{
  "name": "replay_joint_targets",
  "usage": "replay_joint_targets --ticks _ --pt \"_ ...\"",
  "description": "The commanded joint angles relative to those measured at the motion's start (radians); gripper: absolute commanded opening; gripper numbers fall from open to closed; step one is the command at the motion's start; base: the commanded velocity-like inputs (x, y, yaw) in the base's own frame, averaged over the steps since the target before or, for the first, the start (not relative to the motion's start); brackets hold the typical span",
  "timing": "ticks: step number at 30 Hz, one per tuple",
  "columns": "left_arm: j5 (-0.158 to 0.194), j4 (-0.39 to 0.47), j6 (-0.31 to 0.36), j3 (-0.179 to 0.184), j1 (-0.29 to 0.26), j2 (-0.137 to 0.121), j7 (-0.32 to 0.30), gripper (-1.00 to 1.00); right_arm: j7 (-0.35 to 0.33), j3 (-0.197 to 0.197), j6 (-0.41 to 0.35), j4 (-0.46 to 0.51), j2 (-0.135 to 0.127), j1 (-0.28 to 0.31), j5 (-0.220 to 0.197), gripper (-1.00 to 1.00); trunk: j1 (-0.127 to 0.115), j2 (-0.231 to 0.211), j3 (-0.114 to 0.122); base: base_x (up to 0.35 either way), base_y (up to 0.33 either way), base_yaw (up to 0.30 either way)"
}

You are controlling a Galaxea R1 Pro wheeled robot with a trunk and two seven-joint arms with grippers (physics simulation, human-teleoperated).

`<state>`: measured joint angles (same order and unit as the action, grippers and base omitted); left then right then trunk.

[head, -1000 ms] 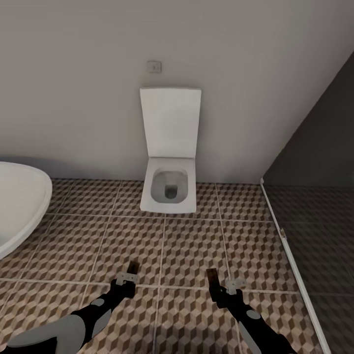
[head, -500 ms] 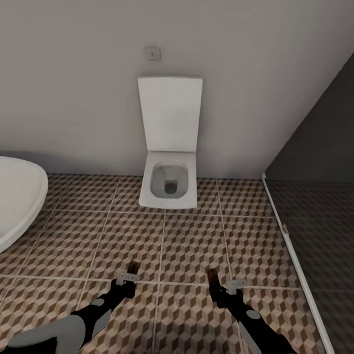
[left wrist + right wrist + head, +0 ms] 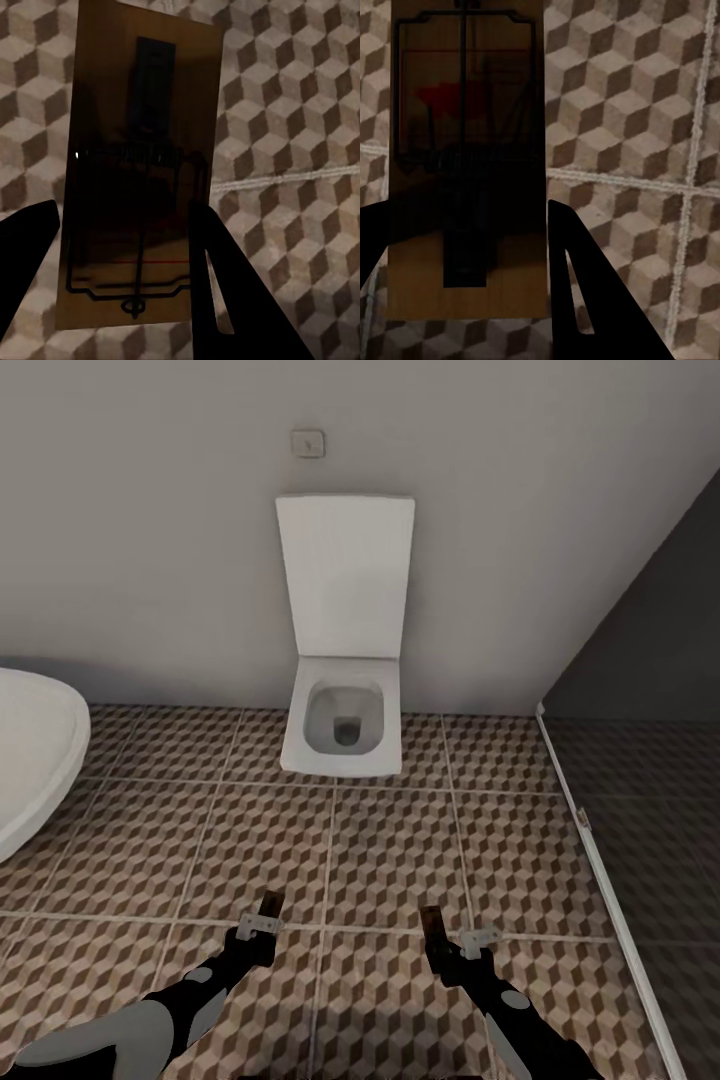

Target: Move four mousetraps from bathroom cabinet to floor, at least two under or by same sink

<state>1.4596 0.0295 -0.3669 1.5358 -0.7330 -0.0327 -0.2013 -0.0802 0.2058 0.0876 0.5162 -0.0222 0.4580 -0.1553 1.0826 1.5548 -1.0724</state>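
Note:
I hold one mousetrap in each hand above the bathroom floor (image 3: 390,850). My left gripper (image 3: 262,926) is shut on a brown wooden mousetrap (image 3: 269,906); up close the mousetrap (image 3: 139,172) stands between the dark fingers (image 3: 217,255) of that gripper (image 3: 120,225). My right gripper (image 3: 442,942) is shut on a second mousetrap (image 3: 432,922), and its wrist view shows that mousetrap (image 3: 469,165) with a red mark, gripped by the same gripper (image 3: 465,217). The white sink (image 3: 35,760) curves in at the left edge. The cabinet is out of view.
A white squarish toilet (image 3: 343,730) with its lid up stands against the grey wall straight ahead. A dark glass shower panel (image 3: 640,840) with a pale bottom rail runs along the right. Tiled floor stretches between the sink and the toilet.
The whole picture has shifted: the toilet sits a little higher and the sink further left, so the camera moved. Both arms and their mousetraps keep their places in the view.

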Motion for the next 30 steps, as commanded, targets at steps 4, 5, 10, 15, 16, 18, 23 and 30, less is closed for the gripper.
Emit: replay_joint_targets --ticks 4,5,10,15,16,18,23,30 --pt "0.009 0.002 -0.004 0.006 0.0 -0.004 -0.02 -1.0 -0.003 0.006 0.004 -0.001 -0.002 0.001 -0.013 -1.0 0.0 0.0 -0.007 0.0 0.0 0.0" --pt "0.009 0.002 -0.004 0.006 0.0 -0.006 -0.039 -1.0 -0.003 0.006 0.004 -0.001 -0.002 0.001 -0.013 -1.0 0.0 0.0 -0.008 0.0 0.0 0.0" --pt "0.009 0.001 -0.004 0.004 0.0 -0.042 -0.235 -1.0 -0.003 0.006 0.004 -0.001 -0.002 0.001 -0.013 -1.0 0.0 0.0 -0.016 0.0 0.0 0.0" --pt "0.013 -0.001 -0.003 0.0 0.0 -0.092 -0.419 -1.0 -0.003 0.006 0.004 -0.001 -0.002 0.001 -0.013 -1.0 0.0 0.0 -0.023 0.0 0.0 0.0" --pt "0.014 -0.002 -0.003 0.0 0.0 -0.093 -0.423 -1.0 -0.003 0.006 0.004 -0.001 -0.002 0.001 -0.013 -1.0 0.0 0.0 -0.025 0.0 0.0 0.0" --pt "0.014 -0.002 -0.003 0.0 0.0 -0.095 -0.433 -1.0 -0.003 0.006 0.004 -0.001 -0.002 0.001 -0.013 -1.0 0.0 0.0 -0.028 0.0 0.0 0.0" --pt "0.015 -0.002 -0.003 -0.001 0.0 -0.097 -0.441 -1.0 -0.003 0.006 0.004 -0.001 -0.002 0.001 -0.013 -1.0 0.0 0.0 -0.036 0.0 0.0 0.0" --pt "0.015 -0.011 -0.001 -0.003 0.0 -0.096 -0.425 -1.0 -0.003 0.006 0.004 -0.001 -0.001 0.001 -0.013 -1.0 0.0 0.0 -0.046 0.0 0.0 0.0"
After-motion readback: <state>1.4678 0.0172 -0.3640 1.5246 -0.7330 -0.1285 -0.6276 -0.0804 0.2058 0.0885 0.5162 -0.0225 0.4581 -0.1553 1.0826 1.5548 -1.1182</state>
